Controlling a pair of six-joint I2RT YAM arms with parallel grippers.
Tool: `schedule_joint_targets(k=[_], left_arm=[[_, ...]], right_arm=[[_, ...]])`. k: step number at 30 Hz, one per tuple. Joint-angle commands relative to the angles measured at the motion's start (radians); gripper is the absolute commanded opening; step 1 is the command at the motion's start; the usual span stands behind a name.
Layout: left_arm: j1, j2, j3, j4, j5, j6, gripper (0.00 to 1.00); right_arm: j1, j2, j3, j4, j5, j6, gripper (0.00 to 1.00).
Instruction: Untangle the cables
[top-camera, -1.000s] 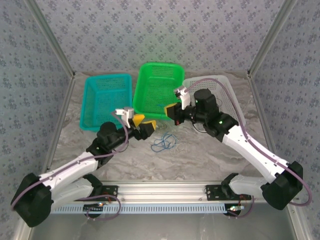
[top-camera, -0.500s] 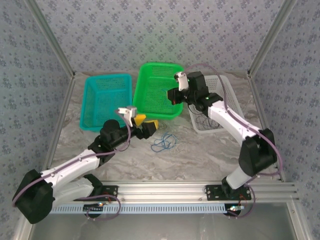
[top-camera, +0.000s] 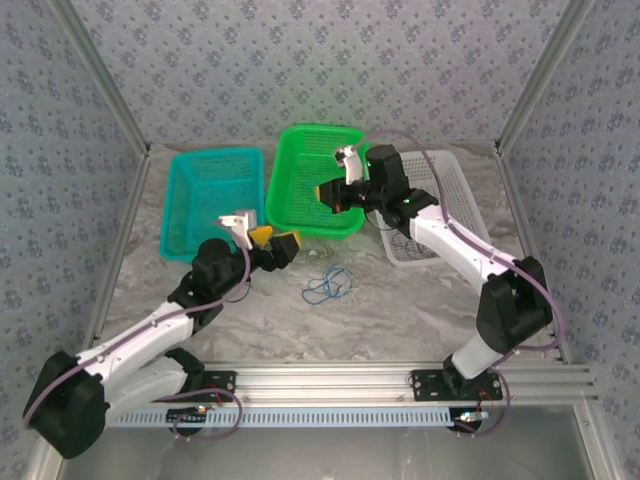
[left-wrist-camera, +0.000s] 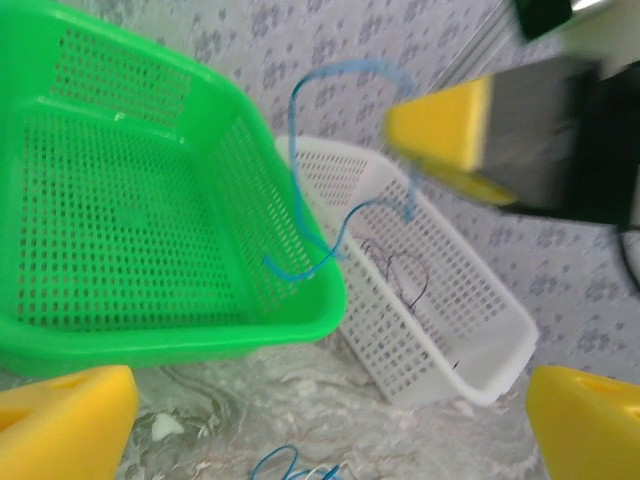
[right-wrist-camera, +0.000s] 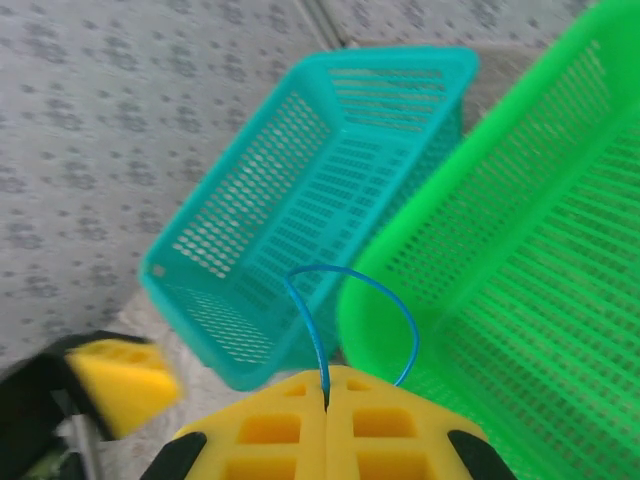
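Sorted: dark cable (left-wrist-camera: 408, 262) in white basket (left-wrist-camera: 400, 345).
Right fingers (right-wrist-camera: 270, 430): clamped on blue cable (right-wrist-camera: 345, 268).
Left fingers (left-wrist-camera: 70, 415): apart.
Remaining: blue tangle (top-camera: 325, 288) on counter (top-camera: 400, 310).

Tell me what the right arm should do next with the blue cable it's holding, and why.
Probably nudge it further over the green basket before any release: the jaws are shut on the blue cable, and its tail dangles right at the basket's rim.

green basket (left-wrist-camera: 180, 340): glossy plastic mesh | blue cable (left-wrist-camera: 292, 140): smooth | table (top-camera: 400, 310): matt, marbled
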Motion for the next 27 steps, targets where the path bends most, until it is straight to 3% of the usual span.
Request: schedule_joint_targets(k=[1,10,16,27], left_arm=[[0.007,0.049,0.136,-0.081,0.043,0.078,0.99],[0.055,0.142,0.207,-0.042,0.118,0.171,0.98],[0.063,0.189,0.245,-0.07,0.148,0.234,0.87],[0.063,0.241,0.31,-0.084,0.202,0.307,0.86]], right_arm=[[0.02,-0.056,-0.009,0.061,-0.088,0.038,0.0],[0.057,-0.13,-0.027,0.012,-0.146,0.033,0.0],[0.06,-0.165,-0.054,0.033,-0.185,0.066,0.0],[0.067,-0.184,-0.071,-0.018,-0.213,0.056,0.0]])
